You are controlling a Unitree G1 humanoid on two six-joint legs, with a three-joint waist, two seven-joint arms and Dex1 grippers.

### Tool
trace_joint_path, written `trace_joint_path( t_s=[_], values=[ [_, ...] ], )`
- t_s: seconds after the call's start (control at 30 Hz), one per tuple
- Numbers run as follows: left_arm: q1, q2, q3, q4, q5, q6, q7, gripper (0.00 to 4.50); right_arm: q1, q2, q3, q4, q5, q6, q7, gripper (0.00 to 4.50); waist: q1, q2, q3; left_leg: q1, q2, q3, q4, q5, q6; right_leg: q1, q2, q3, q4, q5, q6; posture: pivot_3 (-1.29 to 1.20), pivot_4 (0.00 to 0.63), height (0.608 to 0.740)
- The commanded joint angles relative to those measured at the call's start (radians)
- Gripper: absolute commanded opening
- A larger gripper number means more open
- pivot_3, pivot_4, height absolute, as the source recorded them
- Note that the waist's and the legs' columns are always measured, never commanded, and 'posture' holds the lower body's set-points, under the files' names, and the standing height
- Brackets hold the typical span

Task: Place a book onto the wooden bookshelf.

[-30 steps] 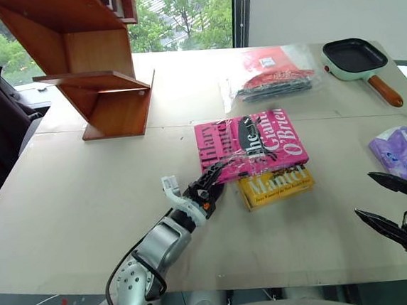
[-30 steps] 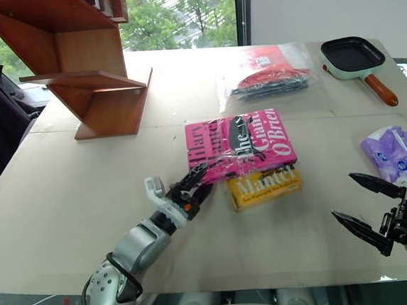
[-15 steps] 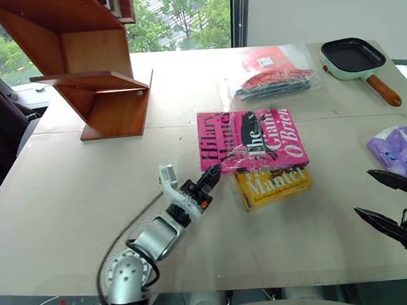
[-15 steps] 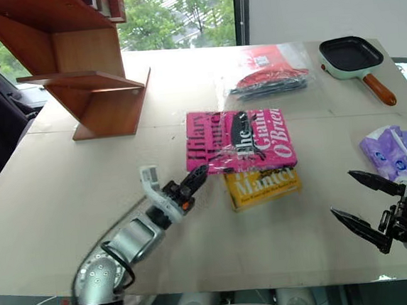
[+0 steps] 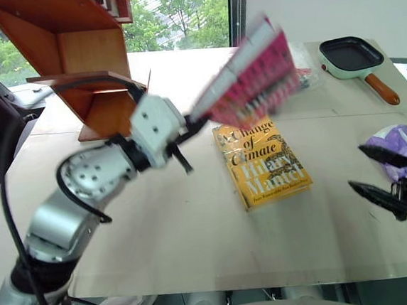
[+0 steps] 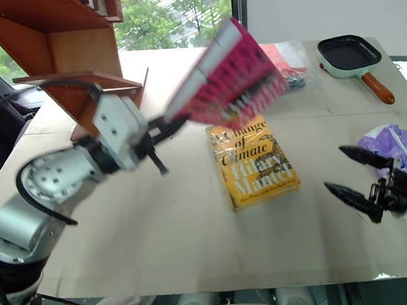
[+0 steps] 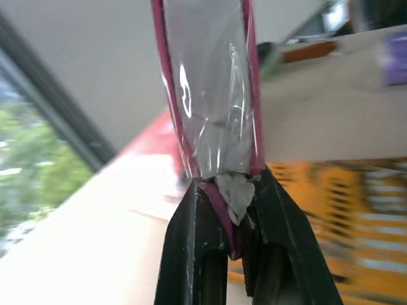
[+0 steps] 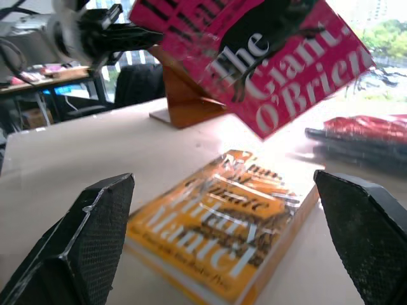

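One book airborne: left gripper (image 7: 232,210) pinches the pink paperback (image 5: 254,77) by a corner, held tilted above the table (image 5: 124,224), over the yellow book (image 5: 265,163). Right gripper (image 5: 380,173) spread wide, holding nothing. Carry step; next, lay it flat on the table beside the yellow book and release it.

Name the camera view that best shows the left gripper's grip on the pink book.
The left wrist view: the left gripper fingers pinch the pink book by its wrapped edge, seen close. The eye views show the book lifted above the yellow book, blurred. The right wrist view shows its cover lettering, with the grip far off.
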State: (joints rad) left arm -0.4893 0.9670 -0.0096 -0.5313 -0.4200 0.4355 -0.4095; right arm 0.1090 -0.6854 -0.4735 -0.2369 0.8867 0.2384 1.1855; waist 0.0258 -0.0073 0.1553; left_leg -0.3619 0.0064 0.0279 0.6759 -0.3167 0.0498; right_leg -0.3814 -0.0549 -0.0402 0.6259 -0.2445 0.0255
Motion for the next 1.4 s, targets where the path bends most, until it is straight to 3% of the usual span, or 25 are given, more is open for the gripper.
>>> trace_joint_path(
  t_s=[0.03, 0.2, 0.3, 0.43, 0.57, 0.63, 0.73, 0.87, 0.93, 1.03, 1.17, 1.23, 1.4],
  values=[
    [-0.069, 0.118, 0.041, -0.032, 0.217, -0.041, -0.009, 0.01, -0.110, -0.033, 0.001, 0.068, 0.030, 0.031, 0.030, 4.50, -0.008, -0.001, 0.002, -0.001, 0.000, 0.000, 0.000, 0.000, 0.000, -0.001, 0.000, 0.000, 0.000, 0.000, 0.000, 0.00, 0.150, 0.740],
    [-0.178, 0.316, 0.038, 0.033, 0.497, -0.156, -0.067, 0.01, -0.272, -0.055, 0.036, 0.204, 0.008, 0.048, 0.085, 4.50, -0.009, -0.005, 0.007, -0.012, -0.001, -0.001, -0.001, 0.000, 0.000, -0.011, 0.000, -0.001, 0.000, -0.001, 0.003, 0.00, 0.150, 0.740],
    [-0.224, 0.362, 0.040, 0.051, 0.548, -0.180, -0.123, 0.01, -0.332, -0.049, 0.063, 0.269, -0.024, 0.030, 0.120, 4.50, -0.008, -0.004, 0.007, -0.021, -0.002, -0.001, 0.005, 0.000, -0.001, -0.018, 0.002, -0.003, 0.000, -0.001, 0.004, 0.00, 0.150, 0.740],
    [-0.223, 0.329, 0.059, 0.025, 0.544, -0.122, -0.176, 0.01, -0.397, -0.024, 0.097, 0.340, -0.061, -0.002, 0.157, 4.50, -0.007, -0.004, 0.008, -0.023, -0.003, -0.001, 0.009, 0.000, 0.000, -0.017, 0.001, -0.004, 0.001, -0.001, 0.007, 0.00, 0.150, 0.740],
    [-0.103, 0.256, 0.084, -0.052, 0.520, -0.032, -0.211, 0.01, -0.448, 0.001, 0.126, 0.390, -0.087, -0.016, 0.186, 4.50, -0.012, -0.004, 0.008, -0.021, -0.003, -0.001, 0.009, 0.000, 0.000, -0.017, 0.001, -0.002, 0.004, -0.001, 0.008, 0.00, 0.150, 0.740],
    [-0.083, 0.149, 0.098, -0.092, 0.471, 0.037, -0.181, 0.01, -0.451, 0.007, 0.129, 0.389, -0.093, -0.015, 0.191, 4.50, -0.011, -0.004, 0.008, -0.020, -0.002, -0.001, 0.010, 0.000, 0.000, -0.017, 0.001, -0.002, 0.006, -0.001, 0.007, 0.00, 0.150, 0.740],
    [-0.083, -0.204, 0.156, -0.160, 0.272, 0.204, -0.047, 0.01, -0.437, 0.010, 0.123, 0.373, -0.095, -0.013, 0.184, 4.50, 0.000, -0.005, 0.008, -0.022, -0.002, -0.002, 0.012, 0.000, 0.000, -0.017, 0.000, -0.003, 0.008, -0.001, 0.007, 0.00, 0.150, 0.740],
    [-0.052, -0.689, 0.380, -0.217, -0.192, 0.390, 0.160, 0.01, -0.380, 0.003, 0.099, 0.323, -0.091, -0.006, 0.169, 4.50, 0.009, -0.006, 0.008, -0.027, -0.001, -0.006, 0.024, 0.000, 0.000, -0.016, -0.003, -0.005, 0.015, -0.001, 0.007, 0.00, 0.150, 0.740],
    [0.002, -0.820, 0.495, -0.201, -0.457, 0.452, 0.300, 0.01, -0.345, -0.004, 0.088, 0.297, -0.091, -0.007, 0.166, 4.50, 0.007, -0.006, 0.008, -0.027, -0.001, -0.006, 0.026, 0.000, 0.000, -0.016, -0.005, -0.006, 0.015, -0.001, 0.007, 0.00, 0.150, 0.740],
    [0.167, -0.826, 0.560, -0.131, -0.819, 0.541, 0.466, 0.01, -0.302, -0.012, 0.069, 0.264, -0.087, -0.008, 0.159, 4.50, -0.008, -0.006, 0.007, -0.021, -0.001, -0.006, 0.025, 0.000, 0.000, -0.013, -0.006, -0.003, 0.014, -0.001, 0.007, 0.00, 0.150, 0.740],
    [0.344, -0.733, 0.520, -0.015, -1.209, 0.539, 0.610, 0.01, -0.263, -0.012, 0.044, 0.219, -0.075, 0.002, 0.135, 4.50, -0.012, -0.006, 0.008, -0.017, -0.001, -0.006, 0.024, 0.000, 0.000, -0.011, -0.006, -0.002, 0.016, 0.000, 0.007, 0.00, 0.150, 0.740],
    [0.394, -0.664, 0.476, 0.035, -1.385, 0.536, 0.595, 0.01, -0.242, -0.010, 0.034, 0.195, -0.070, 0.007, 0.122, 4.50, -0.007, -0.006, 0.008, -0.017, -0.002, -0.008, 0.024, 0.000, 0.000, -0.011, -0.006, -0.003, 0.017, 0.002, 0.004, 0.00, 0.150, 0.740],
    [0.366, -0.490, 0.323, 0.221, -1.398, 0.670, 0.401, 0.01, -0.193, 0.004, 0.024, 0.134, -0.058, 0.016, 0.089, 4.50, 0.000, -0.003, 0.004, -0.013, -0.004, -0.008, 0.025, 0.000, 0.000, -0.007, -0.007, -0.003, 0.016, 0.003, 0.004, 0.00, 0.150, 0.740]
  ],
)
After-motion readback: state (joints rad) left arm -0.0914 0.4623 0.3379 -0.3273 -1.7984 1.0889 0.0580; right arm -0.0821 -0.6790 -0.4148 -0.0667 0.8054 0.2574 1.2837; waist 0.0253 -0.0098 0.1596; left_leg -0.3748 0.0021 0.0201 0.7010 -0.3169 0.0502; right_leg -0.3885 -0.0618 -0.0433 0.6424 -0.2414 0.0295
